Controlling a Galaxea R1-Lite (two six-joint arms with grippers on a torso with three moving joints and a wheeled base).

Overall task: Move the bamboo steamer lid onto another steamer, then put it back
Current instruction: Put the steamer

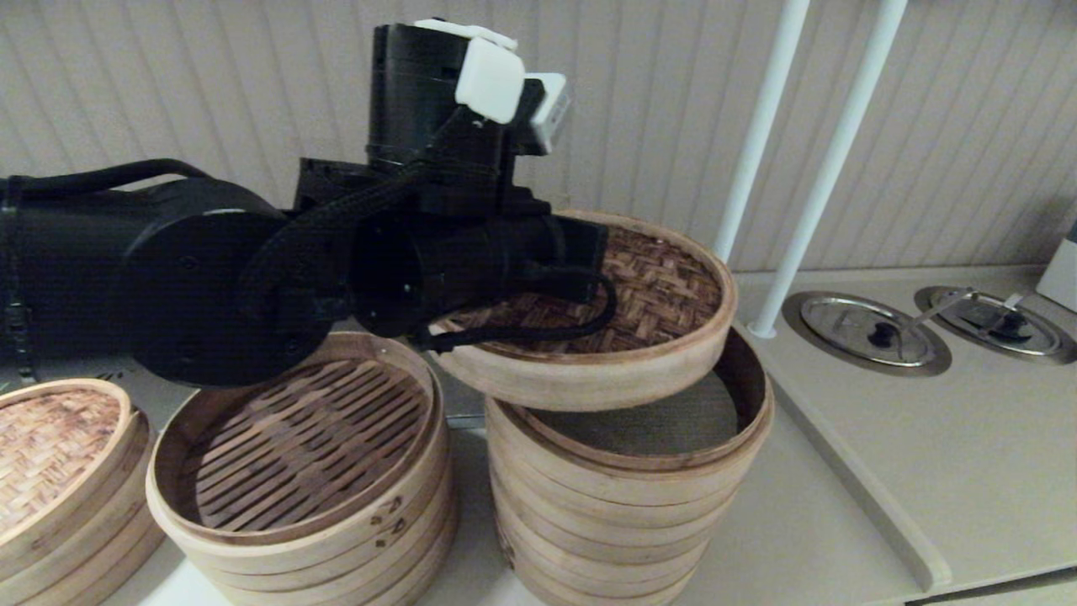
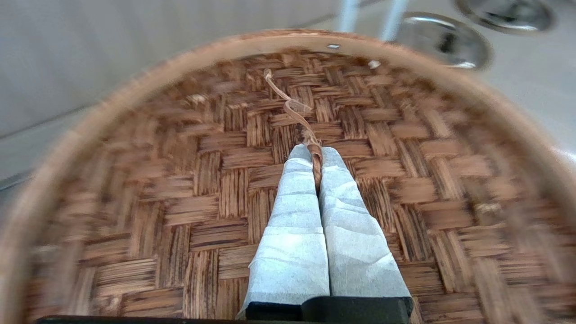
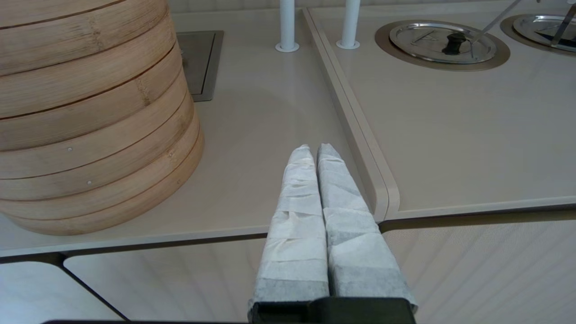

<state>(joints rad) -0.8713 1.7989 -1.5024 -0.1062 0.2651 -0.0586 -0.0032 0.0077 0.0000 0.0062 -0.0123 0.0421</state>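
The bamboo steamer lid (image 1: 665, 286) with its dark woven top hangs tilted over the tallest steamer stack (image 1: 623, 505), offset toward the stack's left. The stack's grey-green mesh lining (image 1: 665, 421) and dark inner rim show under the lid's right side. I cannot tell whether the lid's low edge touches the stack's rim. My left gripper (image 2: 316, 155) is shut on the lid's small loop (image 2: 315, 157) at the centre of the weave (image 2: 216, 180). In the head view the left wrist hides those fingers. My right gripper (image 3: 315, 150) is shut on nothing, low by the counter's front edge beside the stack (image 3: 90, 112).
The shorter steamer with a slatted floor (image 1: 303, 446) stands left of the stack. A paler woven lid (image 1: 50, 446) sits at the far left. Two white poles (image 1: 757, 143) rise behind. Two steel lids (image 1: 867, 332) are set in the raised counter on the right.
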